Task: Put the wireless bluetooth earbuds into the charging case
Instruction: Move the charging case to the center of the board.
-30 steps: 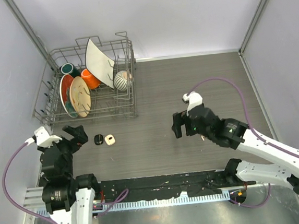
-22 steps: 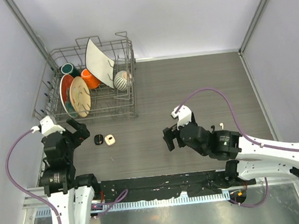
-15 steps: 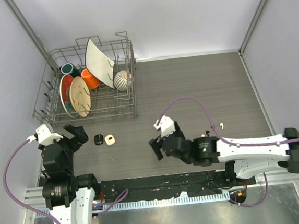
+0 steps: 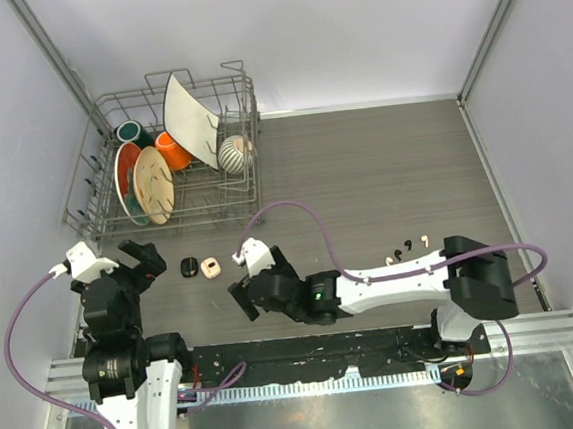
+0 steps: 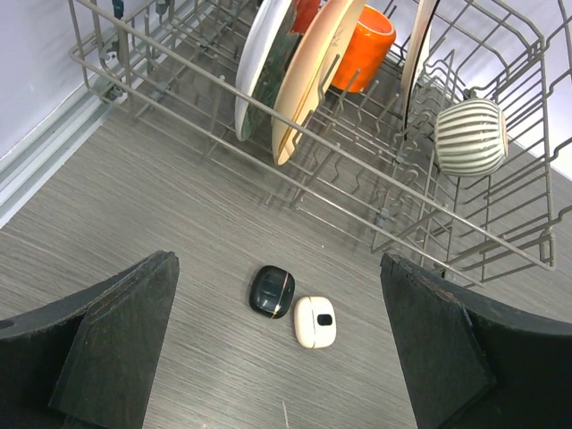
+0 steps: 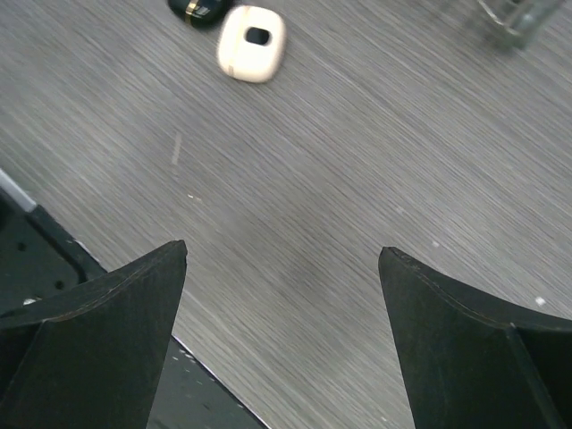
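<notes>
1. Right end effector (image 6: 281, 252) is hovering fully released over bare counter (image 4: 363, 168), grasping nothing. Cream case (image 6: 252, 42) is sitting just ahead of its fingers, at the top edge of the right wrist view.
2. Left end effector (image 4: 147, 260) is standing wide apart and empty too, aiming at both cases from the left.
3. Black case (image 5: 271, 291) and cream case are lying just beside each other in front of the dish rack (image 4: 182, 224), possibly touching. Lids are looking shut, though that is hard to confirm.
4. Earbuds (image 4: 399, 256) are lying well apart from the cases, on the right side of the counter. They are showing as two dark specks plus two pale ones.
5. Step in hand, judging: right arm is going for the cream case. Doing it well means advancing until the case is sitting centred between the fingers, lowering straight, closing across the narrow sides and keeping the fingers off the black case.
6. Case is likely needing opening before any earbud is going in, so a firm, level hold is mattering here.
7. Pose: right arm is stretching long and low across the counter toward the left, forearm nearly flat, wrist pitching down. Left arm is sitting folded close to its base at the left edge, end effector tilting down toward the cases.
</notes>
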Robot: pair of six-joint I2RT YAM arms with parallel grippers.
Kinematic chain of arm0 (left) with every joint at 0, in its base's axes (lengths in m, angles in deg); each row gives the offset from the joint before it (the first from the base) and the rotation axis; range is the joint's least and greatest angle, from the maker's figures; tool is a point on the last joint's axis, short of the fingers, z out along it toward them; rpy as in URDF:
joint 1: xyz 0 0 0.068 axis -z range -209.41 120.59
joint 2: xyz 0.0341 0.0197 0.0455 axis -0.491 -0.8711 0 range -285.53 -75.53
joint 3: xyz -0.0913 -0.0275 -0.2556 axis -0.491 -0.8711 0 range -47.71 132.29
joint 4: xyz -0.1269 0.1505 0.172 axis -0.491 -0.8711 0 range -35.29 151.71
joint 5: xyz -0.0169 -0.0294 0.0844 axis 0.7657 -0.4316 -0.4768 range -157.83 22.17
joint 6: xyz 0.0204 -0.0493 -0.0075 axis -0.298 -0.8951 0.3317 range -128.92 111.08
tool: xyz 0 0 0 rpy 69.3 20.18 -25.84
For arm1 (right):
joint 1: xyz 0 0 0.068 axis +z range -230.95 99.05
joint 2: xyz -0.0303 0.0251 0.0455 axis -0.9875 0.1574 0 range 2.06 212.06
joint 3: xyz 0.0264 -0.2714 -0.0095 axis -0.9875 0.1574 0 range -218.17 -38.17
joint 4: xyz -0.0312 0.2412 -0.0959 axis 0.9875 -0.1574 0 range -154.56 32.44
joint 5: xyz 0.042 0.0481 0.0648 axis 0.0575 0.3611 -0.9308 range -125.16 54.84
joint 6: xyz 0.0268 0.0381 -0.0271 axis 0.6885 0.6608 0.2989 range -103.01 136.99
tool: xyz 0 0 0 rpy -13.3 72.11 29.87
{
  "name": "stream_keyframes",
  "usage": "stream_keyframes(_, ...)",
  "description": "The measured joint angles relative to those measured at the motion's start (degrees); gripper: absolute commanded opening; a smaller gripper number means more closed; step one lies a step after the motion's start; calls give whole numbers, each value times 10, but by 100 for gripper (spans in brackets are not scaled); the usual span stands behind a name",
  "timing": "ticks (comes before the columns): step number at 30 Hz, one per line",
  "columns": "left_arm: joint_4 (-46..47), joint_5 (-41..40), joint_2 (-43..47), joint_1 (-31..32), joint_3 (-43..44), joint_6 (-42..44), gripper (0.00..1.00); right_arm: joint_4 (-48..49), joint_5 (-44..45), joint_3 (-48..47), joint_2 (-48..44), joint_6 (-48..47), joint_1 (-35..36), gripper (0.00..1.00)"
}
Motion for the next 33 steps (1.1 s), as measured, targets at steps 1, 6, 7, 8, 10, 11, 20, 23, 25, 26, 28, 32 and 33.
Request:
stream_keyframes(1, 0, -1, 0, 0, 0, 0, 100, 6, -9, -12, 12, 0, -1, 94)
stream_keyframes(6, 0, -4, 3, 0, -1, 0, 100, 23, -65, -69, 69, 17, -23, 90)
stream_keyframes(7, 0, -5, 4, 0, -1, 0, 100, 28, -78, -75, 77, 23, -30, 90)
stream_keyframes(8, 0, -5, 4, 0, -1, 0, 100, 34, -95, -82, 89, 31, -43, 90)
stream_keyframes(10, 0, -6, 5, 0, -2, 0, 100, 37, -114, -96, 109, 39, -58, 89)
stream_keyframes(11, 0, -6, 5, 0, -2, 0, 100, 37, -126, -112, 121, 41, -66, 89)
stream_keyframes(20, -1, -16, 5, 0, -2, 1, 100, 26, -162, -184, 210, 53, -102, 86)
stream_keyframes(23, -1, -17, 5, 0, -2, 1, 100, 18, -164, -193, 220, 54, -110, 86)
stream_keyframes(25, -1, -17, 5, 0, -3, 1, 100, 15, -164, -201, 227, 54, -115, 86)
stream_keyframes(26, -1, -18, 5, 0, -3, 1, 100, 14, -164, -203, 230, 53, -117, 86)
stream_keyframes(28, -1, -19, 5, 0, -3, 1, 100, 11, -164, -208, 234, 53, -120, 86)
stream_keyframes(32, -1, -21, 5, 0, -3, 1, 100, 7, -163, -216, 241, 53, -124, 86)
stream_keyframes(33, -1, -22, 5, 0, -3, 1, 100, 8, -163, -220, 244, 53, -124, 86)
